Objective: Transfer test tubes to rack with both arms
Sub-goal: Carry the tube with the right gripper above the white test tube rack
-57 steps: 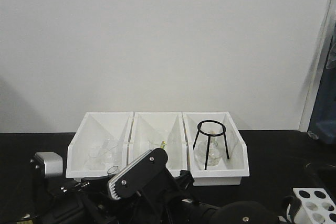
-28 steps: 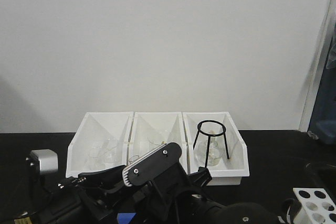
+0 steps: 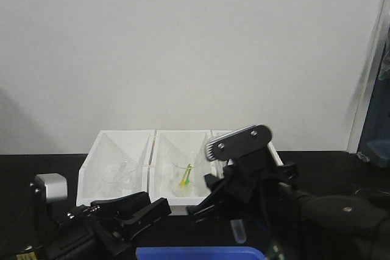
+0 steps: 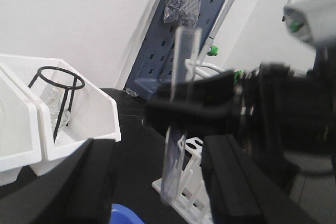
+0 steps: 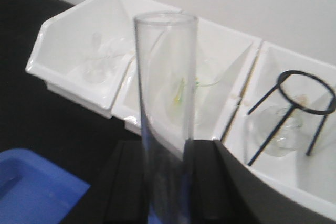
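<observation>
The slender clear glass test tube [image 5: 165, 77] is being gripped by the black flat-fingered right gripper [image 5: 164, 153]. Its two fingers [image 5: 202, 182] are being pressed against the tube's middle from both sides. The tube is being carried nearly upright, open mouth up, and in the front view its rounded bottom is being shown hanging free below the gripper, just above the far edge of the blue plastic tray [image 3: 201, 252]. The black left gripper [image 3: 155, 204] is being held low beside that tray with its jaws spread apart and nothing between them. The small white plastic test-tube rack [image 4: 191, 182] is being seen in the left wrist view behind the tube's lower end, standing on the black tabletop [image 3: 36, 165]; whether the tube is directly over it cannot be told. Behind, three white plastic bins [image 3: 122, 132] are being shown side by side, the rightmost holding a black wire tripod [image 5: 307, 95] over a round-bellied glass flask [image 5: 273, 129].
</observation>
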You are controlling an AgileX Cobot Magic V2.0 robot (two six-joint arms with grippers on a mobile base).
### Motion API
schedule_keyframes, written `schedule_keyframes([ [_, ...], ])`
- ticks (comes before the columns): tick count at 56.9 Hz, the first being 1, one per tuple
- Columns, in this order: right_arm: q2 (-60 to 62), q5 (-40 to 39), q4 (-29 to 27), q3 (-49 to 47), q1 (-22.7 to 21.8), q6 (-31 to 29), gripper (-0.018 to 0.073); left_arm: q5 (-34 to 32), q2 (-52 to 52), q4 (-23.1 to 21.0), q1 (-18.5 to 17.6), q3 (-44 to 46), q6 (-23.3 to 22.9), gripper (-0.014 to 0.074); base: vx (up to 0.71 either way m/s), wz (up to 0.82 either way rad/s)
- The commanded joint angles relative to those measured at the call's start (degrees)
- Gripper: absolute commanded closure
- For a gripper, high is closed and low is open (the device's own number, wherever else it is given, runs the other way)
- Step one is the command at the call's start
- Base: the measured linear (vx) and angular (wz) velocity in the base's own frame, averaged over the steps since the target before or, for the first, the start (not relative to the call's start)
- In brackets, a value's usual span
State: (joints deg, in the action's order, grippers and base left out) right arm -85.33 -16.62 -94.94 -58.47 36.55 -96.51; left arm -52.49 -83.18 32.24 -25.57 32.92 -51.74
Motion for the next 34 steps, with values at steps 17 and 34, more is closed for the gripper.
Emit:
schedule_keyframes([
  [17, 15.49, 13.86, 1.42, -1.62, -23.09, -0.34, 0.0565, -3.74, 1.45, -2.02, -0.15, 1.79, 0.18, 0.0128, 0.0, 0.0],
  [34, 25.47, 19.43, 1.62, 11.25, -39.07, -0.15, 0.0565, -3.66, 1.45, -2.02, -0.15, 1.79, 0.18, 0.0128, 0.0, 0.0],
])
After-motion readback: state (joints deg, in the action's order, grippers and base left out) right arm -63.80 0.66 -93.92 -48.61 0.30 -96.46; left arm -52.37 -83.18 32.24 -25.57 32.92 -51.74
